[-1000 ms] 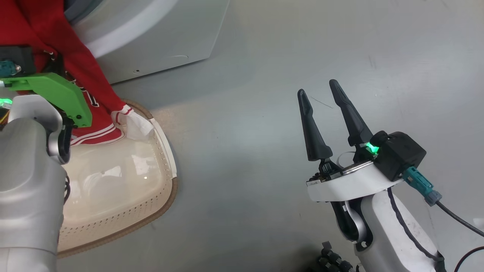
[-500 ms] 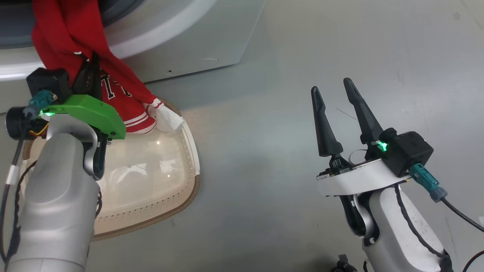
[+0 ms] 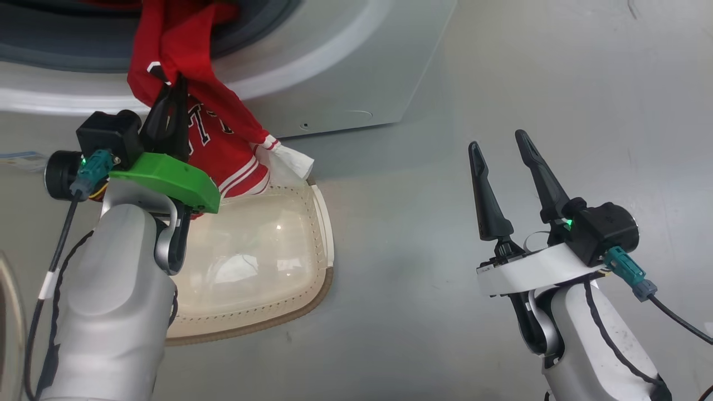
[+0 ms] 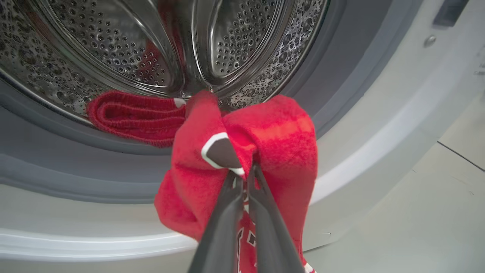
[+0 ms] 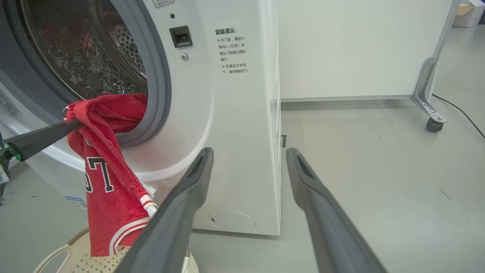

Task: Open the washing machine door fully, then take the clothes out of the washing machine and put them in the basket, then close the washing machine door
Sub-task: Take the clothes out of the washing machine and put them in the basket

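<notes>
A red garment [image 3: 228, 142] of the clothes hangs out of the washing machine [image 3: 345, 72] over the grey gasket, and its white-trimmed hem reaches the far rim of the cream basket [image 3: 326, 234]. My left gripper [image 3: 177, 83] is shut on the garment's upper fold [image 4: 265, 151], just outside the steel drum [image 4: 113, 45]. Another red fold [image 4: 129, 117] lies on the drum's lip. My right gripper [image 3: 498, 142] stands open over the floor to the right, with nothing between its fingers [image 5: 197, 170]. The washing machine door is open, its rim just in view at the far left.
The basket [image 5: 68, 258] sits on the grey floor right in front of the machine [image 5: 235, 113]. A white partition on a castor foot [image 5: 434, 123] stands behind, with a cable [image 5: 460, 112] beside it. Bare floor [image 3: 418, 167] lies between basket and right arm.
The head camera has swung left, bringing the machine's opening into view. My left gripper stays shut on the red garment. The right gripper stays open.
</notes>
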You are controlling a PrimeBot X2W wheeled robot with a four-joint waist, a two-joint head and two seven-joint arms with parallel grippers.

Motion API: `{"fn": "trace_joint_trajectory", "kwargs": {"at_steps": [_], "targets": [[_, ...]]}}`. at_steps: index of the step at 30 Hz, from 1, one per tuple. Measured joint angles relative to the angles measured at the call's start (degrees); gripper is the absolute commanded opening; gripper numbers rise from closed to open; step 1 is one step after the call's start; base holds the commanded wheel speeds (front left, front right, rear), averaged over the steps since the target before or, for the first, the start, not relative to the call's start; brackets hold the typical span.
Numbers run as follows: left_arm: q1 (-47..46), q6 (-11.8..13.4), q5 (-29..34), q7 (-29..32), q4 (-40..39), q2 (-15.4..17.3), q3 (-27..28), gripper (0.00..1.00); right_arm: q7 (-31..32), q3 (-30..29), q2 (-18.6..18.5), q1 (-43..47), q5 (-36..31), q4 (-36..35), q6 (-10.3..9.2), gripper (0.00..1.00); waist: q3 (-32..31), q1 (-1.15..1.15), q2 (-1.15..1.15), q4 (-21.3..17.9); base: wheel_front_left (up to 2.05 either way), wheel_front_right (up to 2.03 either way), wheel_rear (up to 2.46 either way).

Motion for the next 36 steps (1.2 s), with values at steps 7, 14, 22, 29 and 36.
{"fn": "trace_joint_trajectory", "kwargs": {"at_steps": [7, 14, 22, 29, 36], "targets": [[1.9, 0.0, 0.5, 0.0, -9.3, -0.2, 1.6, 0.00, 0.0, -0.2, 0.0, 1.2, -0.4, 1.1, 0.60, 1.00, -3.1, 0.00, 0.00, 2.2, 0.00, 0.00, 0.00], [7.6, 0.1, 1.2, 0.0, -16.4, -0.4, 2.0, 0.00, 0.0, -0.7, 0.0, 2.9, -0.4, 1.8, 1.19, 1.00, -6.8, 0.00, 0.00, 3.5, 0.00, 0.00, 0.00], [14.9, 0.6, 2.1, 0.0, -19.9, -0.5, 1.1, 0.00, 0.0, -0.7, 0.0, 4.4, -0.5, 1.8, 1.56, 1.00, -8.9, 0.00, 0.00, 4.5, 0.00, 0.00, 0.00], [21.6, 1.1, 1.7, 0.0, -17.3, -0.5, -1.0, 0.00, 0.0, -0.4, 0.0, 4.8, -0.5, 1.0, 1.78, 1.00, -8.5, 0.00, 0.00, 4.5, 0.00, 0.00, 0.00], [22.2, 1.1, 1.0, 0.6, -13.8, -0.5, -1.8, 0.00, 0.0, 0.7, 0.0, 4.7, -0.5, -0.2, 1.80, 1.00, -6.2, 0.00, 0.00, 3.9, 0.00, 0.00, 0.00]]}}
